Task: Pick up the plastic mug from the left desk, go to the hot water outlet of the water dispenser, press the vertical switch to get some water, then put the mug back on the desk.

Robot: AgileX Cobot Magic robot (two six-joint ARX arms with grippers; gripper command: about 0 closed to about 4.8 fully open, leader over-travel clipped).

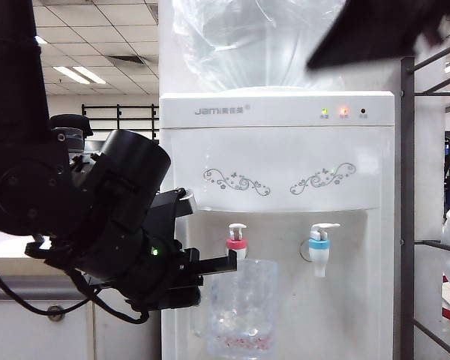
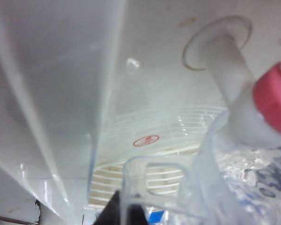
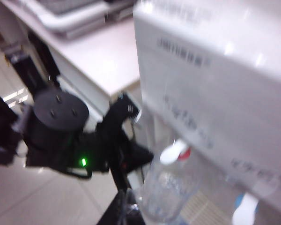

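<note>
Grey brand logo "Jami" point(image 1: 208, 110), with small unreadable characters after it, on water dispenser point(image 1: 277, 161) top front panel. Tiny captions under three indicator lights point(image 1: 343, 111) illegible. No other readable text.

Office — grid ceiling tiles point(image 1: 97, 30), strip lights point(image 1: 81, 74), water dispenser point(image 1: 277, 150), desk point(image 1: 30, 300)

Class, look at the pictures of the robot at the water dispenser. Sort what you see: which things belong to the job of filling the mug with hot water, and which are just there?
Belongs to the job:
- plastic mug, held by the shut left gripper under the tap
- red-collared hot tap and its lever
- water dispenser
- right gripper, shut, above

Just there:
- blue-collared tap
- metal rack
</note>
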